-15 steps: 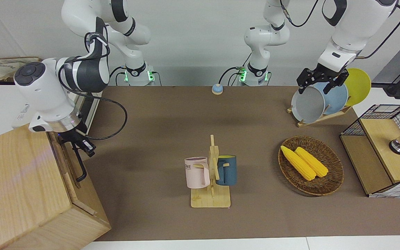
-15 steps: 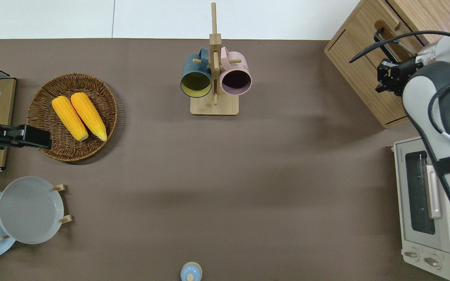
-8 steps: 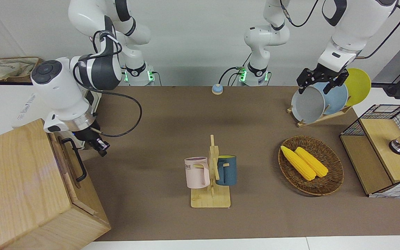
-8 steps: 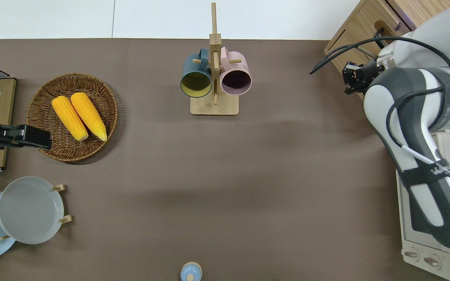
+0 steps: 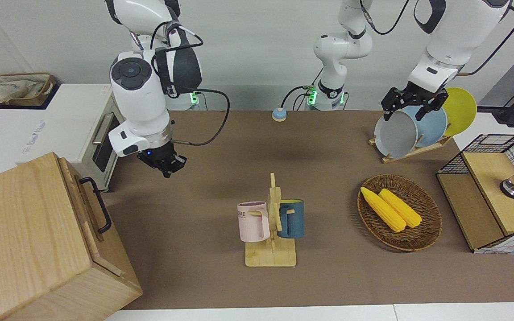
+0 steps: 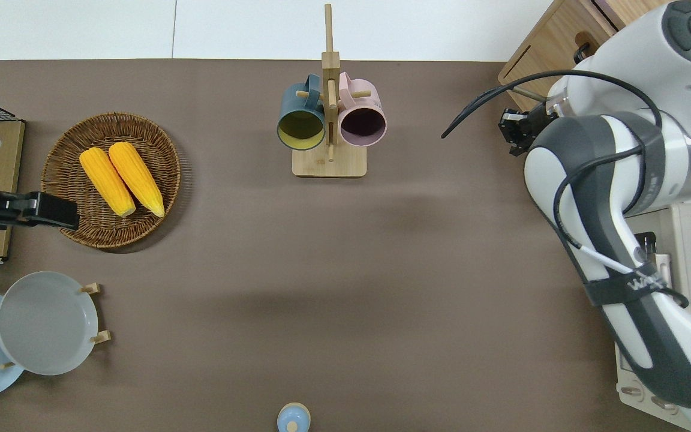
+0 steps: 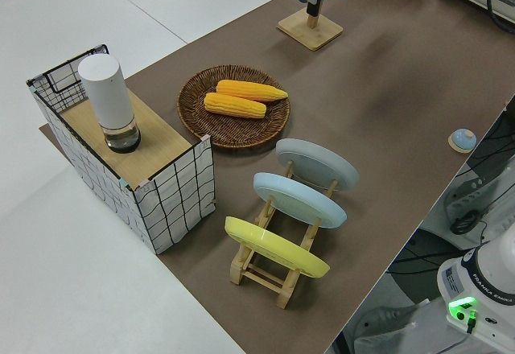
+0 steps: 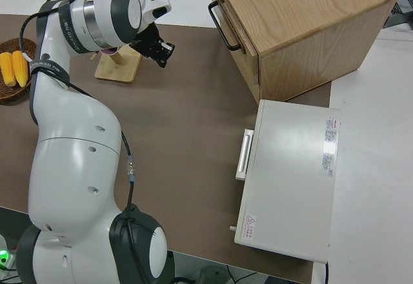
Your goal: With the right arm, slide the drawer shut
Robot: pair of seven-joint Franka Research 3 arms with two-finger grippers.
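Observation:
The drawer [image 5: 88, 213] is the top front of the pale wooden cabinet [image 5: 20, 236] at the right arm's end of the table. Its black bar handle [image 5: 98, 205] faces the table's middle, and its front looks flush with the cabinet face. The handle also shows in the right side view [image 8: 221, 24]. My right gripper [image 5: 168, 167] is open and empty. It hangs clear of the drawer. In the overhead view it [image 6: 510, 128] is over the brown mat between the cabinet [image 6: 552, 36] and the mug rack [image 6: 329, 120]. My left arm is parked, its gripper [image 5: 408, 107] open.
A white toaster oven [image 5: 98, 133] stands beside the cabinet, nearer to the robots. The mug rack [image 5: 271, 223] holds a pink and a blue mug mid-table. A wicker basket [image 5: 417, 236] holds corn. A plate rack [image 5: 411, 129] and a wire-mesh box [image 5: 489, 196] stand at the left arm's end.
My right gripper has left the drawer handle, risen and swung away from the cabinet toward the table's middle. The drawer and the left arm have not moved.

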